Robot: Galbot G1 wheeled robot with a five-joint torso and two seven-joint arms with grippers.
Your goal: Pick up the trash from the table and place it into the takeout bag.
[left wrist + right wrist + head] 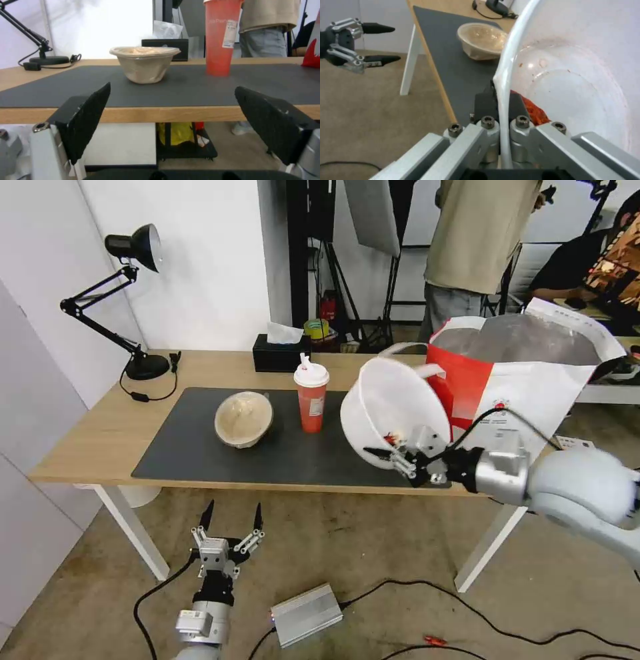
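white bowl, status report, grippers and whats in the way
Right gripper shut on white bowl rim, bowl tilted, lifted beside takeout bag. Left gripper open, low before the table. Nothing between bowl and bag.

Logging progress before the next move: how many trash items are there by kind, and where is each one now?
Bowls: 2, the white bowl gripped at its rim by the right hand, lifted and tilted beside the takeout bag; the beige lidded bowl on the mat.
Cups: 1, the red drink cup upright on the mat.
Total: 3
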